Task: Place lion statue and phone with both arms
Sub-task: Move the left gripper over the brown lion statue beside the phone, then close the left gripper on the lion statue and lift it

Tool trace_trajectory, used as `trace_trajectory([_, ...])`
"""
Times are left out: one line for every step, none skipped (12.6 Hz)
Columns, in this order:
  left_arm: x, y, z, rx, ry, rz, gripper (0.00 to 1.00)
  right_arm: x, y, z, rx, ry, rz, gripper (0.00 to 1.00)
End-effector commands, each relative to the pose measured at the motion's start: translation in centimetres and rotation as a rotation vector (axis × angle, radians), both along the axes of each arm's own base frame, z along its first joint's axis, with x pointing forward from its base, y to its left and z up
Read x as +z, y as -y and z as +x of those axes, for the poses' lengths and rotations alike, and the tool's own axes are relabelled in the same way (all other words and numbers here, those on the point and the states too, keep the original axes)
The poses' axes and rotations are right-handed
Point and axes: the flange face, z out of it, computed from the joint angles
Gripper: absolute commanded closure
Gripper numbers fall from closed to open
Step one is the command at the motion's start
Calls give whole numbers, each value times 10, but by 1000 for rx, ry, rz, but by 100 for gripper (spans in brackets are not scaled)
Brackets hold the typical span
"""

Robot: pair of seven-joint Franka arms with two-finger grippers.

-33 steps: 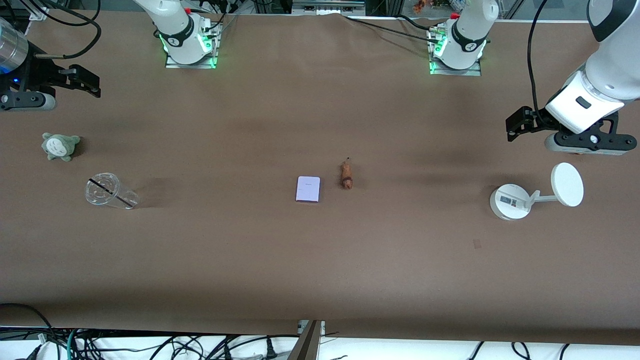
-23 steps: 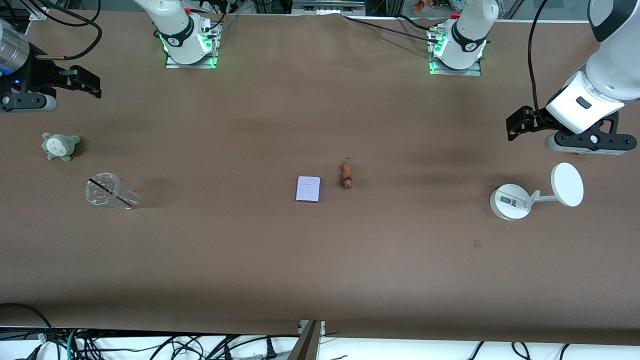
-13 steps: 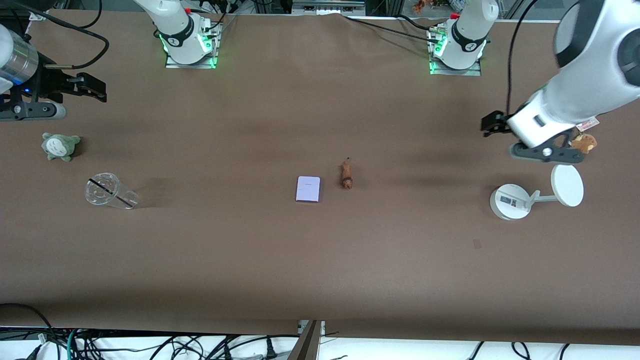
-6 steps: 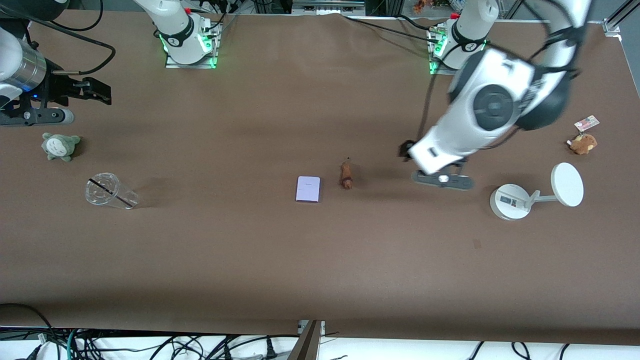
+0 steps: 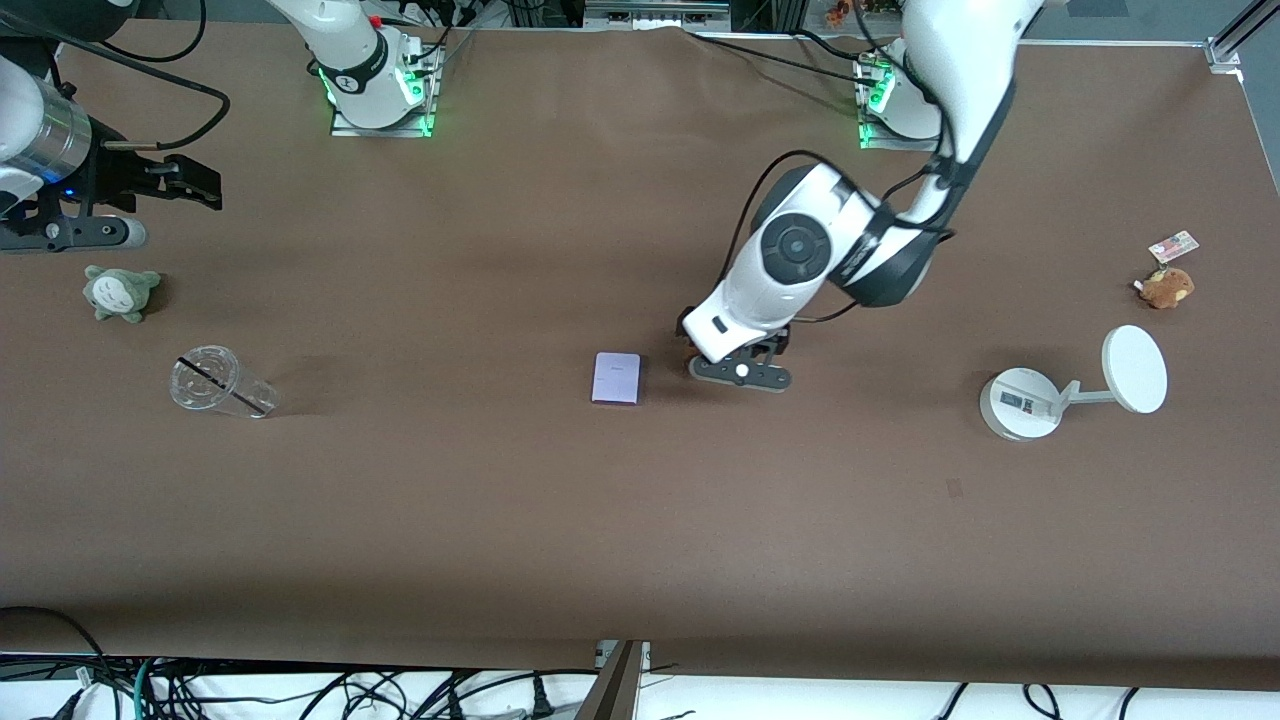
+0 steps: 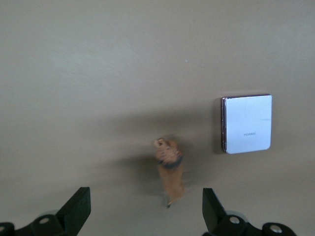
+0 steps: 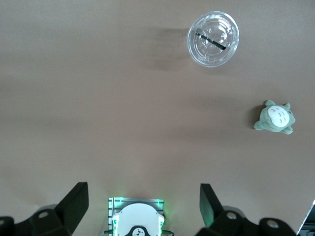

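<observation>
The lion statue (image 6: 170, 169), a small orange-brown figurine, lies on the brown table beside the lavender-white phone (image 5: 616, 378). The phone also shows in the left wrist view (image 6: 247, 123). My left gripper (image 5: 736, 362) hangs low over the lion, open and empty, and hides most of it in the front view. In the left wrist view the left gripper (image 6: 146, 216) has its fingers wide apart, and the lion's tail end lies between them. My right gripper (image 5: 203, 186) waits open and empty at the right arm's end of the table, and it also shows in its own wrist view (image 7: 142, 206).
A clear plastic cup (image 5: 218, 383) stands upright near a grey-green plush (image 5: 120, 292) at the right arm's end. A white round-based stand (image 5: 1022, 402) and a brown plush with a tag (image 5: 1165, 285) sit at the left arm's end.
My left arm has swung from the left arm's end of the table to over the lion statue and has come down low. That uncovered the brown plush. My right gripper has barely moved.
</observation>
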Motion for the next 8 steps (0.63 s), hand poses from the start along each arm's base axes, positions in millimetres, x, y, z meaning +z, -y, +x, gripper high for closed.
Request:
trace_trajectory([-33, 32, -19, 44, 30, 47, 0, 3, 2, -1, -9, 2, 12, 0])
trace_trajectory([-40, 38, -26, 60, 44, 85, 0, 2, 2, -1, -9, 0, 12, 0])
trace_trajectory([-47, 46, -35, 58, 64, 118, 0, 2, 2, -1, -9, 0, 12, 0])
trace_trajectory([-55, 51, -40, 43, 84, 148, 0, 2, 1, -1, -9, 0, 12, 0])
trace_trajectory([-60, 51, -40, 20, 107, 167, 0, 2, 0, -1, -7, 0, 13, 0])
trace_trajectory([-60, 52, -38, -1, 137, 167, 0, 2, 0, -1, -7, 0, 12, 0])
trace_trajectory([-65, 50, -36, -5, 142, 166, 0, 2, 1, -1, -7, 2, 14, 0])
trace_trajectory([-70, 51, -38, -9, 138, 166, 0, 2, 1, -1, -7, 0, 13, 0])
